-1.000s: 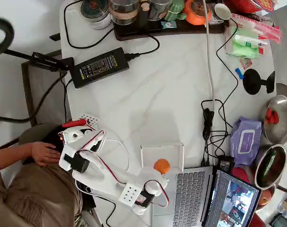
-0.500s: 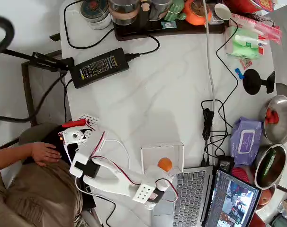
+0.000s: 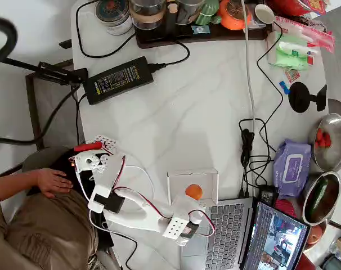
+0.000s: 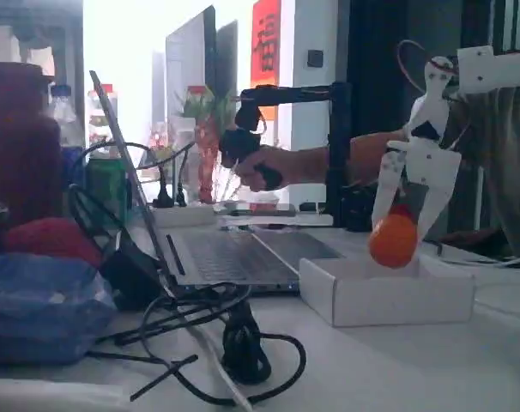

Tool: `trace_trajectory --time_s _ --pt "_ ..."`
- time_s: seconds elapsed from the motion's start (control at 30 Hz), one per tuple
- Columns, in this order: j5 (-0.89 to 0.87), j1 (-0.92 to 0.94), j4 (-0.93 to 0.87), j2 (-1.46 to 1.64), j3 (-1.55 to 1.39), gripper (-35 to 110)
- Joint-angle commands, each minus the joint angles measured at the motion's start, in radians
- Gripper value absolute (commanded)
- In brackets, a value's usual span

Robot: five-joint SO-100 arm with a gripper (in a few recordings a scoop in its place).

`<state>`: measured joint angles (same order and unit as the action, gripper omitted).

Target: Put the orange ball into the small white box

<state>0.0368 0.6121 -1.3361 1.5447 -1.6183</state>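
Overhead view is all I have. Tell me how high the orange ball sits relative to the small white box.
Observer: In the fixed view the orange ball hangs above the small white box, its underside about level with the rim, not resting inside.
Operator: Confirm the grip.
Observer: The gripper has a white finger down each side of the ball, closed on it.
Operator: Say what stands beyond the box on that side.
Observer: An open laptop lies just behind and left of the box in the fixed view, with tangled black cables in front.
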Motion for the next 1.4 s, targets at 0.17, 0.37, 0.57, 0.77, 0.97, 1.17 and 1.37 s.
trace_trajectory --time_s 0.17,0.37,0.57,0.77,0.97,1.17,1.37 --pt "0.003 0.009 0.003 0.009 0.018 14" --pt "0.005 0.009 0.002 0.009 0.011 32" --pt "0.005 0.009 -0.009 0.014 0.011 32" --pt "0.002 0.008 -0.015 0.032 0.009 32" --pt "0.0 -0.048 -0.063 0.066 0.011 32" --pt "-0.012 -0.158 -0.143 0.279 0.009 32" --pt "-0.015 -0.259 -0.236 0.43 0.008 32"
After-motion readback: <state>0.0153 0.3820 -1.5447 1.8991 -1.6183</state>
